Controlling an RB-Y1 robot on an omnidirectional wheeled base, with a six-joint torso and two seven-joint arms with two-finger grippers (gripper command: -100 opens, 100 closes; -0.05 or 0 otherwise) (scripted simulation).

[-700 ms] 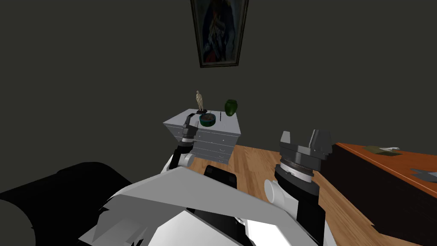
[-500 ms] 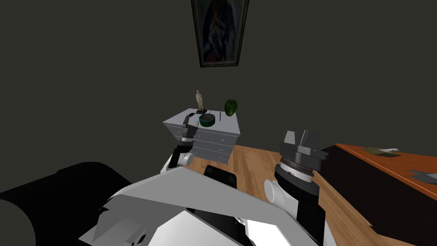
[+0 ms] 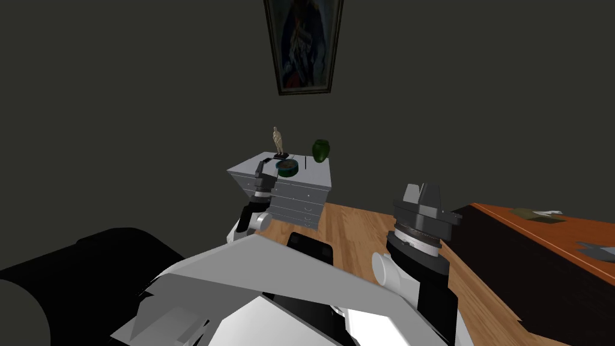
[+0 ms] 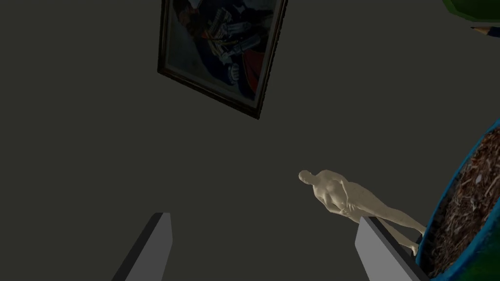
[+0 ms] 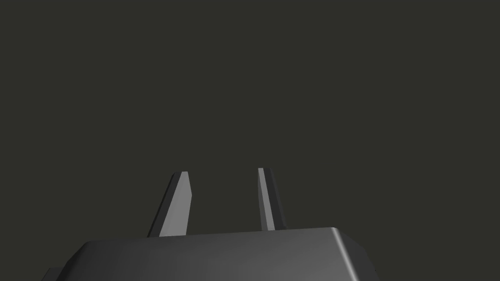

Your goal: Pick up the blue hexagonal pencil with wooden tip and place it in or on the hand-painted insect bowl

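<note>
Wide-spread, empty left tool is hovering beside the blue-rimmed, brown-speckled bowl. It is probably best reaching past to straddle the slim blue pencil crosswise. Right tool is idling, half-parted, empty.

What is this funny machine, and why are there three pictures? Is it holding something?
It's a robot with two arms. One picture comes from a camera on its head; the other two from cameras on its hands. Ahead stands a grey dresser carrying a pale figurine, a green vase, a blue-rimmed bowl and a thin pencil. The left end effector hovers beside the bowl, fingers wide open, empty. The right end effector is held up nearer the body, fingers a little apart, empty too.
</note>
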